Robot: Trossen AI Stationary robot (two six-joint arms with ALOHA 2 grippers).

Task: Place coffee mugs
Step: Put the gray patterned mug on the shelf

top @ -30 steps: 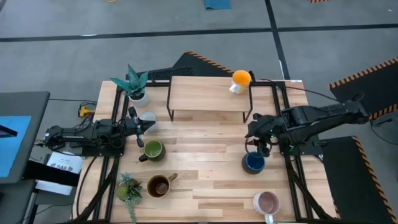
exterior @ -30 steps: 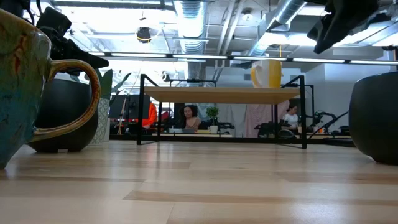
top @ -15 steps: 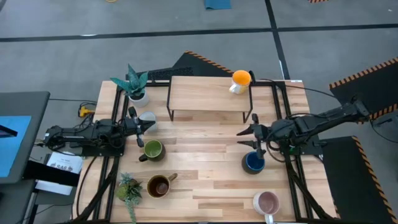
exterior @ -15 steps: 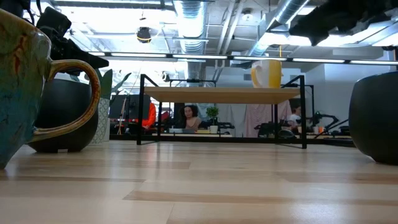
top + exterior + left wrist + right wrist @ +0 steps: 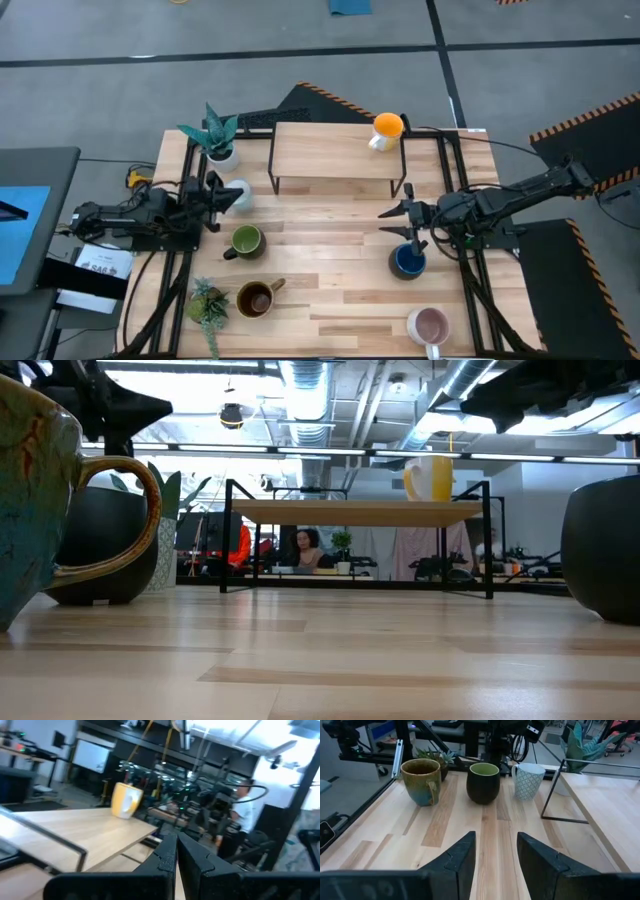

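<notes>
The orange mug [image 5: 386, 128] stands on a low wooden shelf [image 5: 335, 150] at the far side. The white mug [image 5: 238, 192], olive green mug [image 5: 245, 241] and brown mug [image 5: 257, 298] stand on the table's left half. The dark blue mug [image 5: 408, 261] and pink mug [image 5: 430, 325] stand on its right half. My left gripper [image 5: 220, 194] is shut and empty, in the air just left of the white mug. My right gripper [image 5: 383, 222] is open and empty, level, pointing toward the table's left, just left of and above the blue mug.
A potted plant [image 5: 217, 135] stands at the far left corner and a small plant [image 5: 207, 305] at the near left. The shelf's black metal legs [image 5: 555, 790] stand on the table's far half. Bare wood lies in the table's middle [image 5: 330, 260].
My right gripper has tipped up from pointing down over the blue mug to level, pointing toward the table's left. My left gripper has risen and drawn back a little toward the table's far left, beside the white mug. No mug has moved.
</notes>
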